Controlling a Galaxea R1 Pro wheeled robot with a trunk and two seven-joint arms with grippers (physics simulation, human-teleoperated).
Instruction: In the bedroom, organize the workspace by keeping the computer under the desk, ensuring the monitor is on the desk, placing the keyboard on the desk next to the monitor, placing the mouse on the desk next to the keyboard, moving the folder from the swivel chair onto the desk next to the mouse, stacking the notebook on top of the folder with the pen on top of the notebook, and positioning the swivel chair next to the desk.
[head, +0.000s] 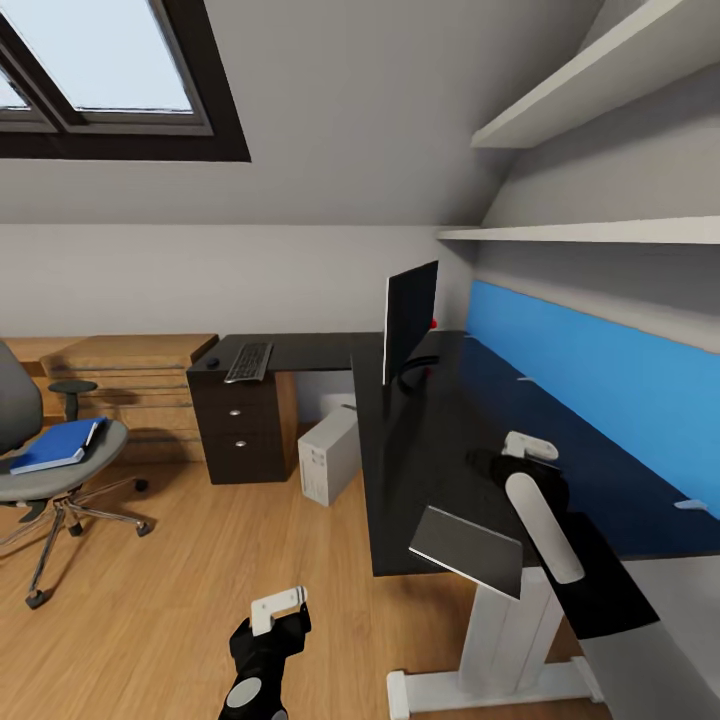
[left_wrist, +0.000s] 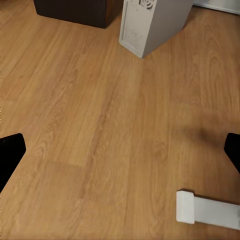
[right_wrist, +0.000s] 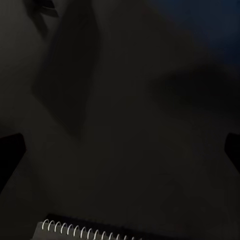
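Items relative to the desk (head: 440, 440): one monitor (head: 410, 318), one keyboard (head: 249, 362), one mouse (head: 212, 362), one notebook (head: 468, 549) on it; one computer (head: 329, 455) beneath; one swivel chair (head: 45, 450) and one folder (head: 57, 445) well apart.

**Left arm low, right arm reaching forward**

The left arm hangs low at the near edge of the head view, its black wrist topped by a white block, and the left gripper (head: 275, 612) points down and slightly forward. In the left wrist view its two dark fingertips (left_wrist: 10, 152) sit at opposite edges of the picture, wide apart with nothing between them.

The right arm extends forward on the right side, a white forearm link rising toward a black wrist, with the right gripper (head: 505, 465) at its far end. In the right wrist view its dark fingertips (right_wrist: 11, 150) likewise stand spread apart, gripping nothing.
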